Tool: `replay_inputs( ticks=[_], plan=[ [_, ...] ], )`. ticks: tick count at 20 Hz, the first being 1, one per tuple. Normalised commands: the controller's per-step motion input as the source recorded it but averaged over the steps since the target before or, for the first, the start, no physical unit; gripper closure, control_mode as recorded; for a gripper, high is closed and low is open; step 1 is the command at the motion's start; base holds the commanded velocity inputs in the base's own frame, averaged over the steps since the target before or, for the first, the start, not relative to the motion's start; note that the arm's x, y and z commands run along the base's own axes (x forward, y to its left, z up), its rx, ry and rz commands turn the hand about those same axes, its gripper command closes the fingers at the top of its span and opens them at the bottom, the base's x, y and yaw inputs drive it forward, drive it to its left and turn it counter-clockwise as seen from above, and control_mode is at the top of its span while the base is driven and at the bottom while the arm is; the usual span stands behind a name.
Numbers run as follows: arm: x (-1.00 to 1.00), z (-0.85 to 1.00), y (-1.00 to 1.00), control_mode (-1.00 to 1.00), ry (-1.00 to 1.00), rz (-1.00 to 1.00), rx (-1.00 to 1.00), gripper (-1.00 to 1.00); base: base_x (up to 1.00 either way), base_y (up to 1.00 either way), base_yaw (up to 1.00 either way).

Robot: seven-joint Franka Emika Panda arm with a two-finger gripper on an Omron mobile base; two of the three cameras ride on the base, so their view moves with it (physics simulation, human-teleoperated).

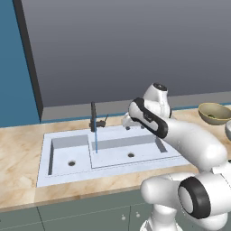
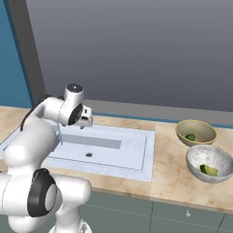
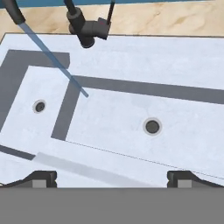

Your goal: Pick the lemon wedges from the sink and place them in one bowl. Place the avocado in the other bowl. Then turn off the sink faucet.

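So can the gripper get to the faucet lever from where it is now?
Probably yes: the open gripper hovers over the sink, and nothing stands between it and the faucet lever.

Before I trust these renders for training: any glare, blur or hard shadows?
Left base view: flat even light, the pale grey double-basin sink sharp, no glare. Right base view: soft shading inside the speckled grey bowl. Hand view: crisp; the thin blue water stream looks translucent, not blurred.
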Motion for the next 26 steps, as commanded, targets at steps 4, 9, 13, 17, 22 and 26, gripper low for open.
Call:
replay_inputs(
  ticks=[4, 9, 13, 17, 22, 26],
  plan=[
    [0.16, 0.00, 0.02, -1.00, 0.00, 0.03, 0.12, -1.00, 0.00, 0.00, 0.00],
    [0.22, 0.00, 0.00, -1.00, 0.00, 0.00, 0.11, -1.00, 0.00, 0.00, 0.00],
    [0.15, 0.00, 0.05, -1.00, -0.01, 0.00, 0.07, -1.00, 0.00, 0.00, 0.00],
    [0.04, 0.00, 0.14, -1.00, -0.02, 0.00, 0.04, -1.00, 0.00, 0.00, 0.00],
    [0.03, 0.00, 0.23, -1.00, -0.06, -0.01, 0.04, -1.00, 0.00, 0.00, 0.00],
    [0.11, 0.00, 0.26, -1.00, -0.01, -0.02, 0.04, -1.00, 0.00, 0.00, 0.00]
  ],
)
